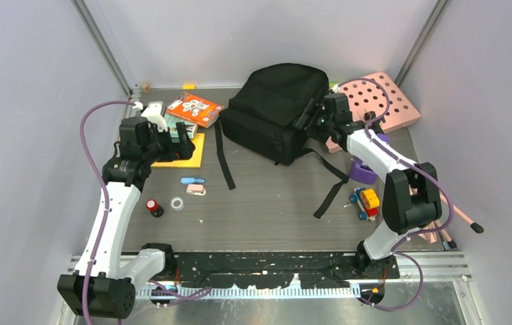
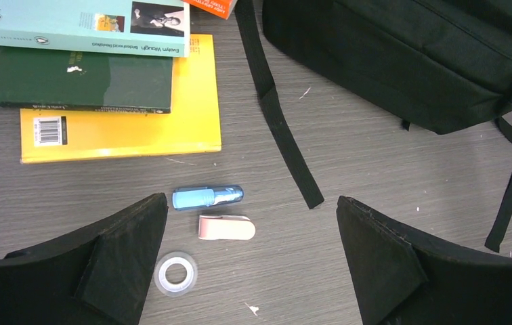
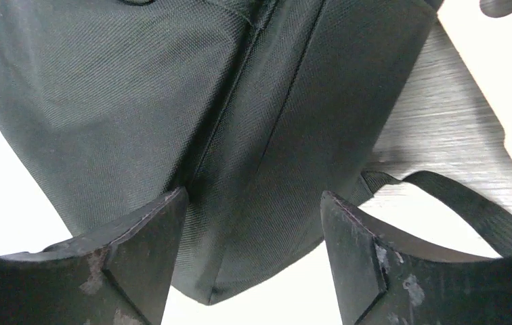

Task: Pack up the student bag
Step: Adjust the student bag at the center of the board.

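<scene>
The student bag [image 1: 279,108] is a large black backpack lying at the back middle of the table, with straps [image 1: 225,157] trailing toward the front. It also shows in the left wrist view [image 2: 409,61]. My right gripper [image 1: 315,125] is at the bag's right side. In the right wrist view it [image 3: 253,193] is open, with a fold of the bag's black fabric [image 3: 172,95] between its fingers. My left gripper [image 1: 175,143] is open and empty above the books. In its wrist view it [image 2: 252,203] hovers over the table.
A yellow book [image 2: 131,122], a dark green book [image 2: 84,84] and a teal book [image 2: 77,27] are stacked at left. A blue tube [image 2: 207,197], a pink clip [image 2: 226,227] and a tape ring [image 2: 175,273] lie below. A pink holed board [image 1: 382,101] and a toy car [image 1: 365,202] sit at right.
</scene>
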### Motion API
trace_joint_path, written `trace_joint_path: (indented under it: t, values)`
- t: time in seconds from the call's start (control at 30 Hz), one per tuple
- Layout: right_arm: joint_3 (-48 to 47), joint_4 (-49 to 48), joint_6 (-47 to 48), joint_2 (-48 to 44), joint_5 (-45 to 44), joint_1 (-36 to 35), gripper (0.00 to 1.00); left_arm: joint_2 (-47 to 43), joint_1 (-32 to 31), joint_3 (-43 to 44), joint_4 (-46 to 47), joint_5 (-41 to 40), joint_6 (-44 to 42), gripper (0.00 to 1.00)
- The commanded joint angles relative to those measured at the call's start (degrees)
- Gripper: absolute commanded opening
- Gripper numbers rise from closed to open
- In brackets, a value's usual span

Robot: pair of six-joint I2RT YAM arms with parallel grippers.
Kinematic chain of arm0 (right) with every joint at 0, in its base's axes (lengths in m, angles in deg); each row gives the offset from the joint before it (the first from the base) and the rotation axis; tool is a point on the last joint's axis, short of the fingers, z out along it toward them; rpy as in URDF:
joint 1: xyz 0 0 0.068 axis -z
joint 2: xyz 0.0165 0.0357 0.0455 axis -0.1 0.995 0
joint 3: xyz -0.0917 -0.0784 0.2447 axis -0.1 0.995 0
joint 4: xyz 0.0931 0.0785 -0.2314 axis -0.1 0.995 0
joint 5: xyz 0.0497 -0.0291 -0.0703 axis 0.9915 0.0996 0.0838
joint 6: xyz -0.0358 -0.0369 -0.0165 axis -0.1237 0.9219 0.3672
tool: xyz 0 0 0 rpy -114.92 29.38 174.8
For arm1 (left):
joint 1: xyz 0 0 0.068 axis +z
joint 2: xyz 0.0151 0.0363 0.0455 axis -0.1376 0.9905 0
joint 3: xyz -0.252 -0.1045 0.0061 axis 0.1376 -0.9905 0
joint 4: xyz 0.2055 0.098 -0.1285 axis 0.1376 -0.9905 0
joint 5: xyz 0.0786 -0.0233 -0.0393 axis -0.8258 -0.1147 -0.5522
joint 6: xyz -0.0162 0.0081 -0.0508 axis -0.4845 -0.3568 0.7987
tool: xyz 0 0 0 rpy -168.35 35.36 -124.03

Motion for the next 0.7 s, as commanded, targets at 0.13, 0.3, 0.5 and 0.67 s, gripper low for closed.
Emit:
trace_joint_path:
  t: [0.13,0.3,0.5,0.67]
  values:
    - [-2.86,-6.24,-2.61,4.88,-0.57,-2.27,0.79,-0.63,0.03,-0.17,2.50,0.31,-0.34,1.00]
    - [-1.49,-7.73,-1.68,3.87,-1.96,-2.33,0.52,-0.46,-0.04,-0.19,2.67,0.46,-0.34,1.00]
    - [-0.30,-10.35,3.76,-1.27,-2.81,-2.33,0.02,-0.85,-0.05,-0.53,3.58,3.20,-1.28,1.00]
    - [-2.40,-7.68,12.70,-4.73,3.07,-2.33,0.01,-2.78,0.02,-1.05,4.66,4.38,-1.45,1.00]
